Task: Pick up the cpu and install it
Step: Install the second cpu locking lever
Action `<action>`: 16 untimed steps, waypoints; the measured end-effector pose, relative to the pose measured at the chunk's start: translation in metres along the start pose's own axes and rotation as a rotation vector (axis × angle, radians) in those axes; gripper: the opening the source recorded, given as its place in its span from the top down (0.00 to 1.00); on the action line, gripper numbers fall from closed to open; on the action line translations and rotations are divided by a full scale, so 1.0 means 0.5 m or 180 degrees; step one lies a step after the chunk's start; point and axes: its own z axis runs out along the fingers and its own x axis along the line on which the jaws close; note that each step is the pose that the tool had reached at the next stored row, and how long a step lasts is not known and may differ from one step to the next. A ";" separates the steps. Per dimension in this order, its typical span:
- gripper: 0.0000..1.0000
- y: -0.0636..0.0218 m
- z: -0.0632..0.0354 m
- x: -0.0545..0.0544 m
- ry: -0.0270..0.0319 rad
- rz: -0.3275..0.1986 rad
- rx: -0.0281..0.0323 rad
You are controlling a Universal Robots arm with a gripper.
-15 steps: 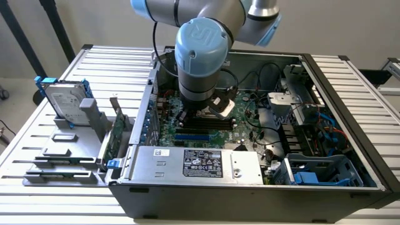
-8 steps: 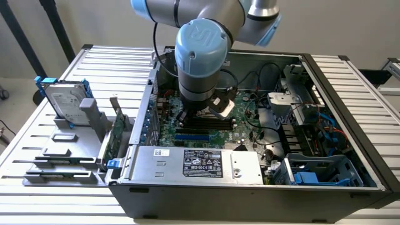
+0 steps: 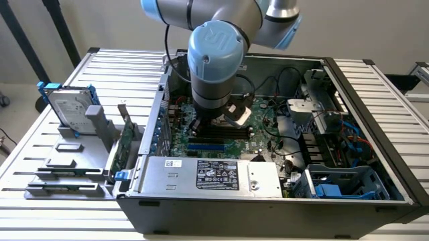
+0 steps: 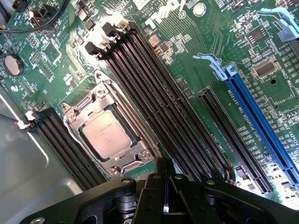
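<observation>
Arm (image 3: 214,60) down in case — gripper (image 4: 164,205) beside cpu (image 4: 107,134)

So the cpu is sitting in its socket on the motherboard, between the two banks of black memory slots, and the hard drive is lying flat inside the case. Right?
Not quite. The cpu does sit in its socket between the memory slots, as the wrist view shows. The hard drive, however, stands upright in the grey holder outside the computer case, on the exterior view's left.

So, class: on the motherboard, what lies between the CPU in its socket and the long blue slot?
Wrist view: black memory slots and a black expansion slot.
</observation>
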 end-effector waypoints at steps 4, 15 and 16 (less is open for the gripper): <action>0.89 -0.001 0.001 0.002 -0.0060 -0.0001 -0.0044; 0.89 0.000 0.002 0.002 0.0009 -0.0007 0.0002; 0.89 0.000 0.002 0.002 0.0009 -0.0007 0.0002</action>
